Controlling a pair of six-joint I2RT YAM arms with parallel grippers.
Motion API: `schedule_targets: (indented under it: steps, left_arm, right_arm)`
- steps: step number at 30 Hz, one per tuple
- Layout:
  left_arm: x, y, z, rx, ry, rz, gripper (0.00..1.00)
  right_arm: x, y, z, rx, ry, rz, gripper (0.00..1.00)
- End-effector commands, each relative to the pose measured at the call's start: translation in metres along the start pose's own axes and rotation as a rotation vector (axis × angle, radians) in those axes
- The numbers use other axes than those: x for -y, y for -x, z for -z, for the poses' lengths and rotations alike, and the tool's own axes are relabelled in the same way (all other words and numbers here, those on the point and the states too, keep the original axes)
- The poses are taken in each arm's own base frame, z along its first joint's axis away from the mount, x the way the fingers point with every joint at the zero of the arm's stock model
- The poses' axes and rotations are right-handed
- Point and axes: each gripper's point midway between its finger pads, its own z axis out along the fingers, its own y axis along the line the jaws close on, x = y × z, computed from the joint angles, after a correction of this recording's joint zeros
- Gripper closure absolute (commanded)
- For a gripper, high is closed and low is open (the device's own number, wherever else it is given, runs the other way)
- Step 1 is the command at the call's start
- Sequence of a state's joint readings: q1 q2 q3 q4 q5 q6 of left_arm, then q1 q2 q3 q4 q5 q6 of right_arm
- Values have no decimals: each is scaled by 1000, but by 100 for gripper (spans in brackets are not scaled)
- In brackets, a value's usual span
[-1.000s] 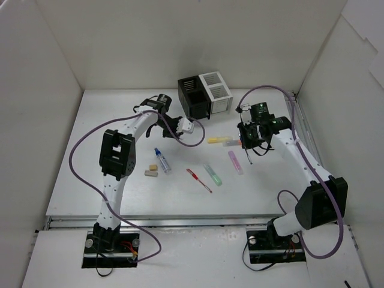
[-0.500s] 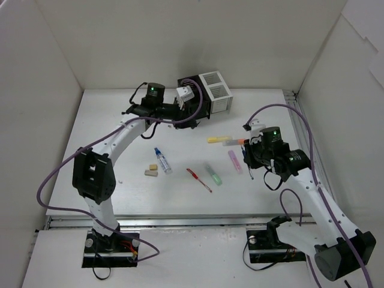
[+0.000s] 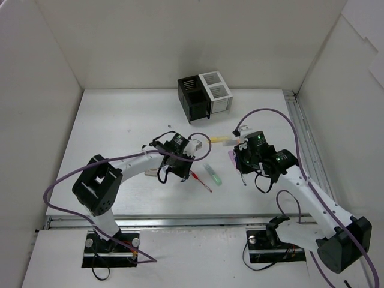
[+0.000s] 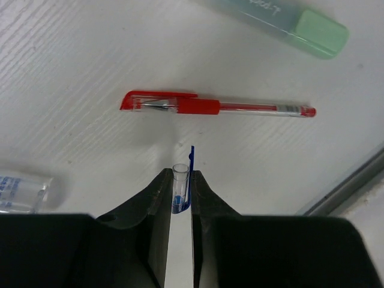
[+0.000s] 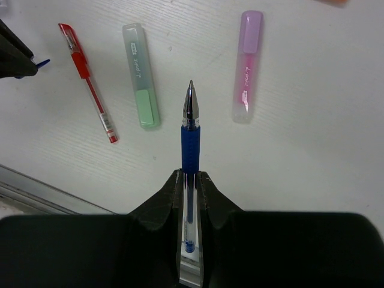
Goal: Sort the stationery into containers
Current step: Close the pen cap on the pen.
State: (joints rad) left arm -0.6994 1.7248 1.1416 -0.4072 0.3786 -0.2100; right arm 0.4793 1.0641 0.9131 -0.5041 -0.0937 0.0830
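At bottom centre, the right gripper (image 5: 191,178) pinches an uncapped blue pen (image 5: 190,141). The left gripper (image 4: 180,183) pinches a blue cap (image 4: 180,173), probably to recap it.

The left gripper (image 4: 180,183) pinched a blue-clipped cap (image 4: 180,173) just short of the red pen (image 4: 216,107). A green highlighter (image 4: 300,27) lay beyond that pen.

- Robotics lab cell — plain white panels (image 3: 180,42) box in a white worktop (image 3: 114,120).
- Bolted at its near edge, the left arm (image 3: 129,167) and right arm (image 3: 321,201) trail purple cables (image 3: 267,110).
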Motion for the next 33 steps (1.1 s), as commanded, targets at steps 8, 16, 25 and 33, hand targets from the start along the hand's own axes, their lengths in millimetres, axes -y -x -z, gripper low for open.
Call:
schedule_targets:
  steps: [8,16,25,33]
  left_arm:
    - [-29,3,-11,63,265,17,94]
    - [-28,-8,-15,76,239,7,84]
    - [-31,-32,-9,78,239,0,64]
    - [-25,-24,-21,64,186,-51,79]
  right_arm:
    - [5,16,-7,32,-91,-14,100]
    - [0,19,-6,36,-89,-6,100]
    - [-3,21,-9,28,-94,15,100]
    - [-3,22,-14,15,-103,41,100]
